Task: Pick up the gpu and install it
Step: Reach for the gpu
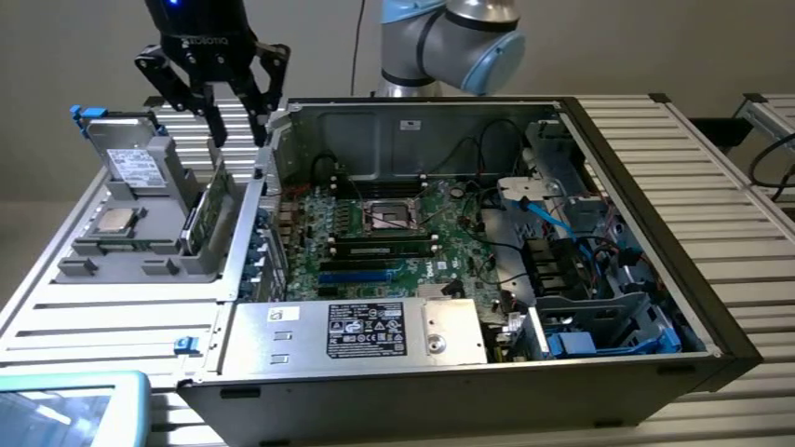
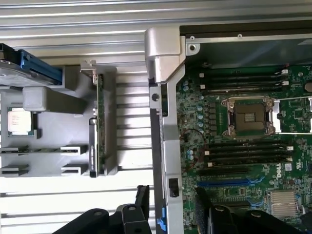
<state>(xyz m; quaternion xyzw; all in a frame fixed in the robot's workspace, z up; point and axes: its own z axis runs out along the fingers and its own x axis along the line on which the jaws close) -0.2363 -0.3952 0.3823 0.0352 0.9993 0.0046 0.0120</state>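
The gpu [image 1: 211, 207] stands on edge in a slot of the grey holder [image 1: 125, 247], at the exterior view's left of the open computer case [image 1: 621, 233]. In the wrist view the gpu [image 2: 98, 124] shows edge-on as a thin green strip with its silver bracket at one end. My gripper [image 1: 242, 138] hangs open and empty above the case's left wall, a little higher than the gpu and slightly to its right in the exterior view. Its black fingers [image 2: 142, 196] straddle the case wall [image 2: 165, 126] in the wrist view.
The green motherboard [image 1: 385, 223] lies in the case with an empty CPU socket [image 2: 248, 117] and blue expansion slots [image 1: 360, 275]. A power supply [image 1: 372, 331] fills the near side. The holder also carries a CPU chip [image 1: 114, 221] and a drive [image 1: 130, 166]. Cables [image 1: 546, 209] run at the right.
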